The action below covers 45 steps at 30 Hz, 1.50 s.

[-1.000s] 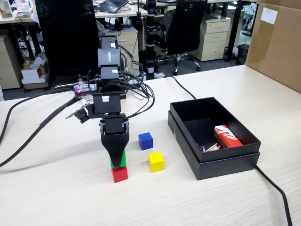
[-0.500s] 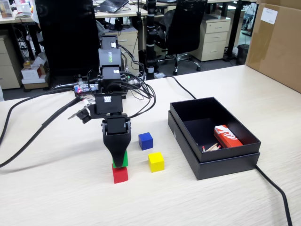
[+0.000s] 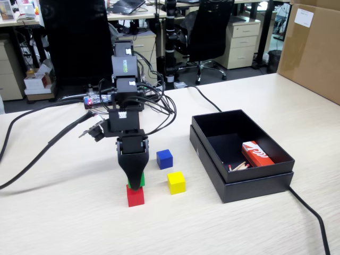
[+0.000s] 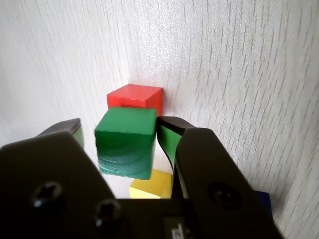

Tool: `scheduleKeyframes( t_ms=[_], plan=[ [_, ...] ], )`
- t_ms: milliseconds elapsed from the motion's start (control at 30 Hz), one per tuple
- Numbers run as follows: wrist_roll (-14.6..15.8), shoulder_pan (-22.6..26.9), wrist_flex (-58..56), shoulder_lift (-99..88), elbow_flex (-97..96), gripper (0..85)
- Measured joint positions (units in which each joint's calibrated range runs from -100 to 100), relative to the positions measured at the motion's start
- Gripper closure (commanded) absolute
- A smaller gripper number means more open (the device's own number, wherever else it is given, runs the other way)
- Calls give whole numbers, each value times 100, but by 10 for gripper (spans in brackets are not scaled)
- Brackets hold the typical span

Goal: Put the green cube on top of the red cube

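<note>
On the left of the fixed view, thick black cables (image 3: 37, 151) are seen running across the pale wooden table (image 3: 64, 223) toward the base of the black arm (image 3: 123, 95). The arm is bent forward and downward, and its gripper (image 3: 134, 180) is pointed at the tabletop. The green cube (image 3: 139, 181) is largely hidden behind the gripper in that view; only a strip of green is shown just above the red cube (image 3: 135, 196), which rests on the table.

In the wrist view, the green cube (image 4: 125, 142) is seen between the two fingers of the gripper (image 4: 121, 133). The finger (image 4: 169, 142) on the right of that view is pressed against the cube's side, while a narrow gap appears between the cube and the finger on the left, so a firm hold cannot be confirmed. The red cube (image 4: 135, 96) is seen directly beyond the green one, partly covered by it; whether the two are touching cannot be told.

Further right in the fixed view, a blue cube (image 3: 164, 159) and a yellow cube (image 3: 176, 182) are set near each other on the table, close beside the stack. On the right, an open black box (image 3: 255, 183) is placed, with a red-and-white packet (image 3: 256, 153) and some small sticks (image 3: 238, 166) lying inside it.
</note>
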Motion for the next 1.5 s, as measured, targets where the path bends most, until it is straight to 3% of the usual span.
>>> scheduleKeyframes(
  t_ms=[167,267,933,1167,1300,1500],
  plan=[
    [0,0,0,0,0,493],
    [-5,-15,0,0,0,447],
    [-10,-59,0,-207,0,438],
    [-15,-59,-31,-621,73,435],
    [-15,-54,-163,-893,55,390],
    [-20,-5,-170,-2369,-1351,367]
  ],
)
